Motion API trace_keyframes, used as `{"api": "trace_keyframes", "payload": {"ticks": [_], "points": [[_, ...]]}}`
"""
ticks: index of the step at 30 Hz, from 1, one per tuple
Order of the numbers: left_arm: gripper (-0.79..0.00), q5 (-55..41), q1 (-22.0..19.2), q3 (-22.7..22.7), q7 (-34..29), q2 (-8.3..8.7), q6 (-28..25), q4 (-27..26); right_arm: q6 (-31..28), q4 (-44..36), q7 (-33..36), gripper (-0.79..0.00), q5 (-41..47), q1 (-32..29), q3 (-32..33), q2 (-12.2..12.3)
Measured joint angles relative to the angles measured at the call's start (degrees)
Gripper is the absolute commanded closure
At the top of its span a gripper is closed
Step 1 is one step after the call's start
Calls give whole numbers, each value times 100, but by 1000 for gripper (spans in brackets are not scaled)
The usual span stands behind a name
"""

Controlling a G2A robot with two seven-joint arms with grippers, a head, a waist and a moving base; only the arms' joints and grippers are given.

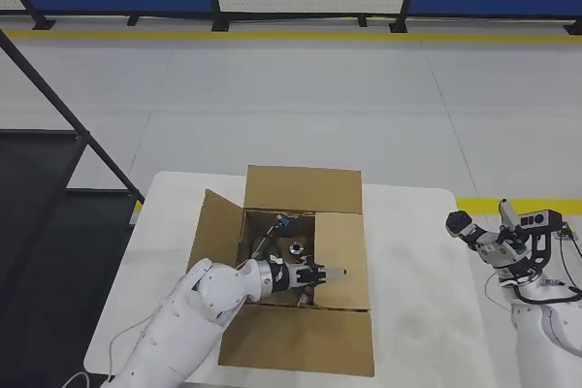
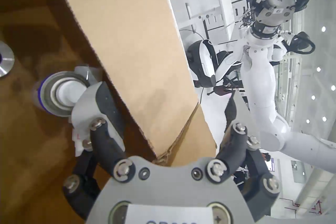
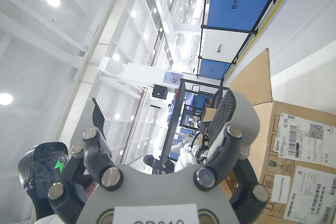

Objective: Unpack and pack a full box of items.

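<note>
Inside the cardboard box [image 1: 301, 188] I've got the left end effector [image 2: 162, 96] spread open, straddling the box's inner flap [image 2: 126, 25]. One finger [image 2: 97, 101] sits just beside a blue-banded can [image 2: 56, 96] on the box floor. Well to the right of the box, past the counter [image 1: 417, 310], my right end effector [image 3: 162, 104] hangs open with nothing in it.

Brown cardboard box [image 1: 296, 339]: tan right-hand flap [image 1: 341, 247] leans over opening, narrowing it. Left gripper [image 1: 328, 275] straddles the flap; round metal-capped canister [image 2: 59, 93] just beside.
</note>
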Motion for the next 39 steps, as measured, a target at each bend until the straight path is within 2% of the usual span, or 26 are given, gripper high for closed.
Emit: {"api": "trace_keyframes", "payload": {"ticks": [5, 12, 18, 24, 31, 35, 39], "points": [[-785, 148, 15, 26, 290, -32, -194, -268, -34, 3, -34, -785, 95, -27, 14, 23], [-785, 392, 181, -58, 662, -32, -155, -969, -61, 22, -38, -785, 295, -22, 73, 57], [-785, 379, -76, 246, 1072, -196, -55, -872, -6, 141, -14, -785, 341, 9, 208, 113], [-785, 299, -502, 851, 1499, -496, -258, -341, -85, 344, -2, -785, 724, -89, 603, 176], [-785, 143, -1000, 1612, 2070, -988, -495, 553, -179, 521, 93, -785, 1068, -290, 981, 238], [-785, 13, -1317, 1931, 2184, -1285, -533, 1086, -202, 626, 121, -785, 1117, -314, 1059, 266], [-785, -44, -1597, 2256, 1979, -1583, -424, 1603, -244, 729, 131, -785, 1159, -313, 1113, 290]]}}
